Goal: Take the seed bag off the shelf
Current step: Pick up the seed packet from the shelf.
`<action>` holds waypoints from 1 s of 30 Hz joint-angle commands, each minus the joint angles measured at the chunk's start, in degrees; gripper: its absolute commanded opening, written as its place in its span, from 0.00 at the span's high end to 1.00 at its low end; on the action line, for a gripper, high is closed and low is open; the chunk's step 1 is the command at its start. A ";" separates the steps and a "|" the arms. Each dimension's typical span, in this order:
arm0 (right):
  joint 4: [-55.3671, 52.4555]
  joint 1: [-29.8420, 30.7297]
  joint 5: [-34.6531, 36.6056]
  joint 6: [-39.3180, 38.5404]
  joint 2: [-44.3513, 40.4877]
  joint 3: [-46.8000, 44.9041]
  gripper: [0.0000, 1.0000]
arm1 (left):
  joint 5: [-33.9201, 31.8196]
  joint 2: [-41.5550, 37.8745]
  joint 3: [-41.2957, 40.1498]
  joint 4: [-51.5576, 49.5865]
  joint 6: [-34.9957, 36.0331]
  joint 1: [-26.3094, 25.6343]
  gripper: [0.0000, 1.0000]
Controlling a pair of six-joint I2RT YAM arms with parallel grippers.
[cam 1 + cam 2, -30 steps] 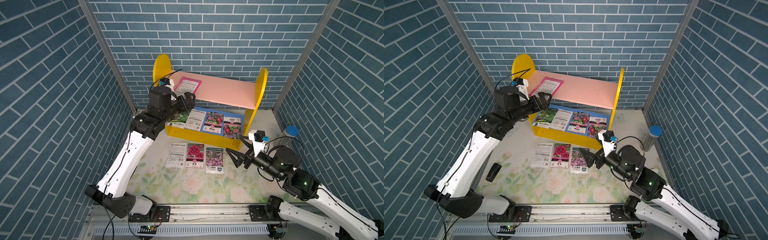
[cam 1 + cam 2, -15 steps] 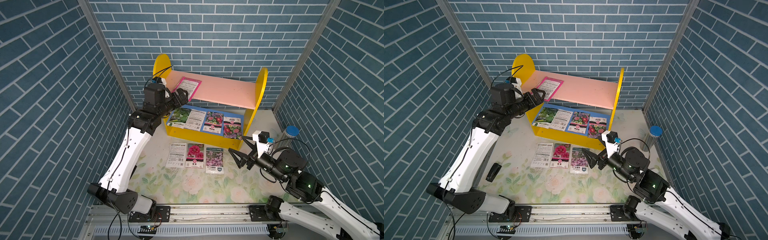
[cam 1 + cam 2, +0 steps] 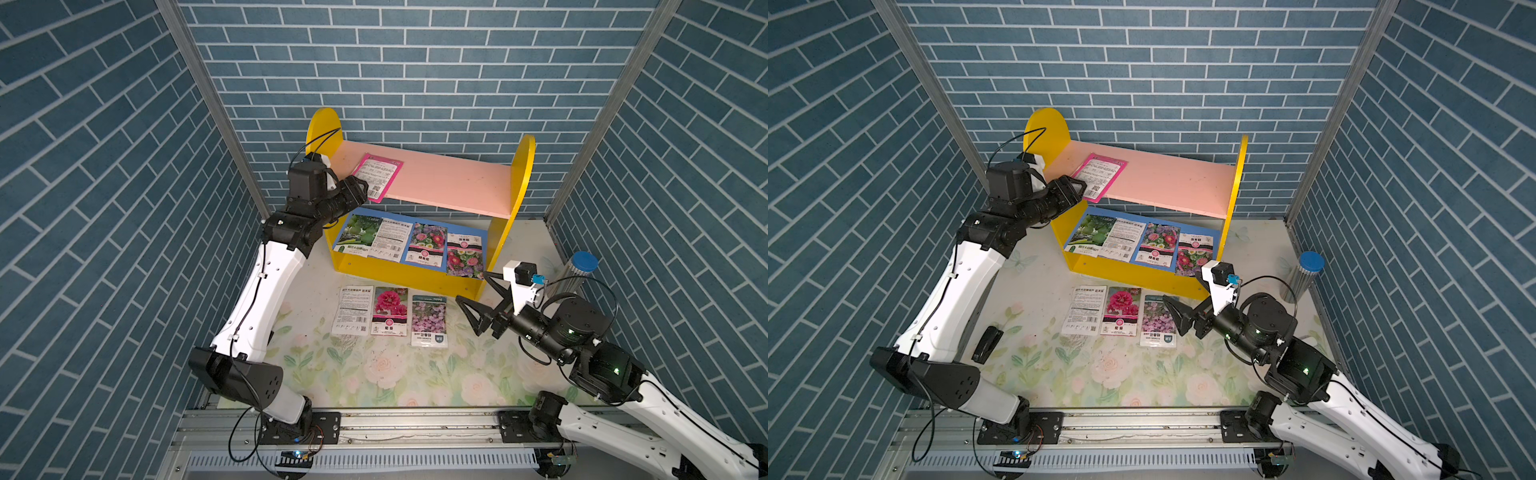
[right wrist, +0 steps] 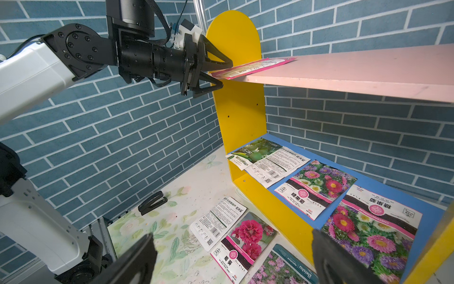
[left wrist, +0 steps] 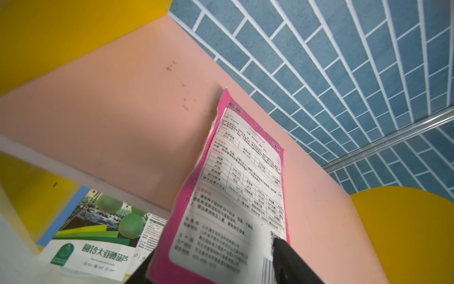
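Left gripper has come down to the pink seed bag overhanging the shelf upper board's front-left corner, jaws straddling it, unclamped; right gripper gapes empty near packets on the counter

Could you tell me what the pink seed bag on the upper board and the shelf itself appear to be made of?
Pink seed bag: probably thin printed plastic film or coated paper; flat, with a crinkled edge.
Shelf: seemingly painted wood or fibreboard, matte; thick flat boards, brown scuffs on the pink one.
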 commanded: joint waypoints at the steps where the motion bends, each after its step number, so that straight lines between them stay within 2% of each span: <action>1: -0.54 0.12 0.80 0.50 0.06 0.17 0.00 | 1.97 0.42 1.72 1.90 0.41 0.89 0.40; 16: 0.34 0.23 0.37 1.50 1.95 0.70 0.00 | 6.33 -0.79 -0.14 4.92 1.14 2.41 0.82; 20: 3.81 0.19 -3.23 3.23 2.43 0.10 0.00 | 9.75 -1.94 -1.38 8.17 1.03 2.50 0.95; 23: 6.28 0.12 -5.20 4.67 2.60 -0.58 0.00 | 12.62 -2.87 -2.74 10.66 0.75 2.50 1.00; 30: 9.58 0.15 -4.60 6.92 2.05 -2.61 0.01 | 18.92 -3.37 -3.73 14.24 1.57 2.46 1.00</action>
